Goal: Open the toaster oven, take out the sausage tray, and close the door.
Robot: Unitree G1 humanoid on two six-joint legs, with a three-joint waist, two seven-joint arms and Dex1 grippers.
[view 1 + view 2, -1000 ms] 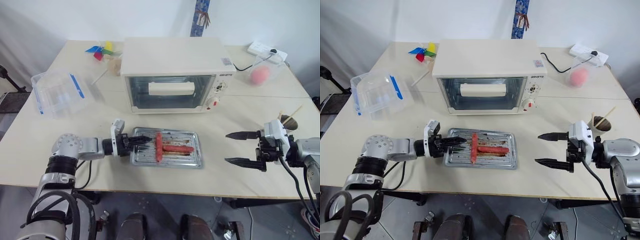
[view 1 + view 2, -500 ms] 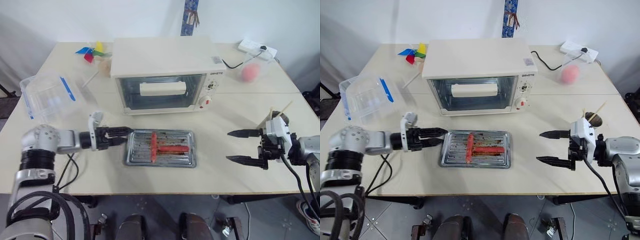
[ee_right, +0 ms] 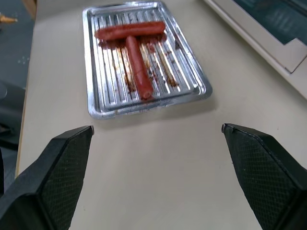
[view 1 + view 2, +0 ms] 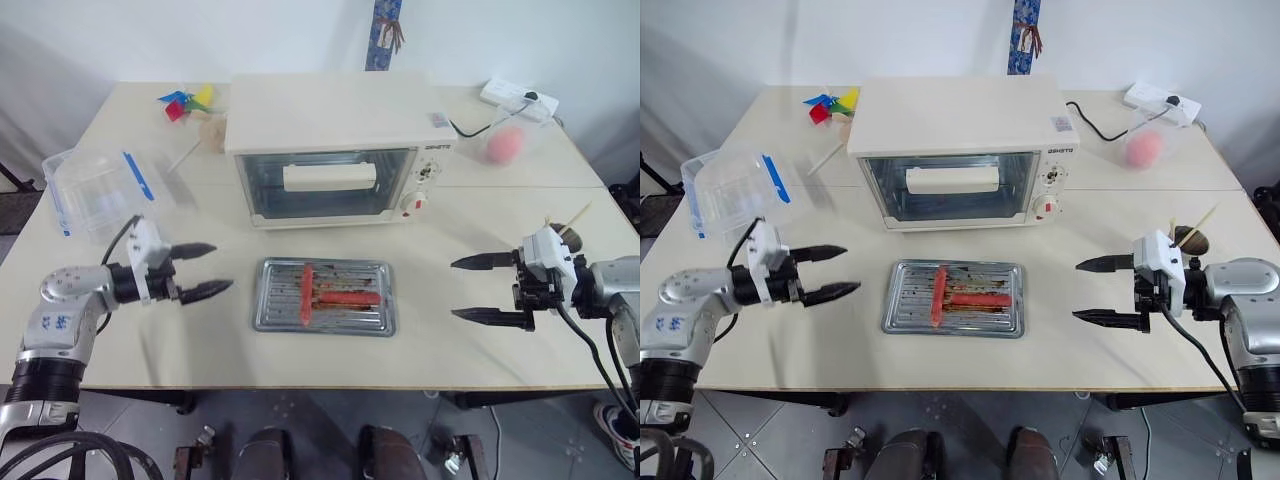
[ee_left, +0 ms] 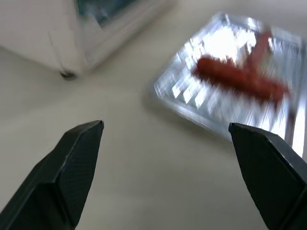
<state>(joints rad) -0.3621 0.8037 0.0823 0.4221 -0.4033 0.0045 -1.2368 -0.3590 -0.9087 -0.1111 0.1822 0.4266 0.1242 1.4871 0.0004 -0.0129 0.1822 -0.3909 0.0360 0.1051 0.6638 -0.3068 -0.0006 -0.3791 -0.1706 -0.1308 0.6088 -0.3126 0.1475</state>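
1. The sausage tray is lying flat on the bench, just in front of the toaster oven, with red sausages crossed on its ridged base.
2. The door is standing upright against the oven front, so it is looking shut, with its bar handle showing across the glass.
3. The left gripper is hanging to the tray's left, clear of it, its jaws spread wide and holding nothing.
4. The right gripper is hovering well to the tray's right, jaws likewise gaping and empty.
5. Judging from this layout, the task is looking all but finished: tray out, door up.
6. What is remaining is a clean retreat, so both arms should be drawing outward and upward, away from the tray rim, so that no finger is nudging it.
7. It is worth checking that the door is seating flush along its frame; if a gap is showing, a gentle push on the handle's middle would be closing it without shifting the oven.
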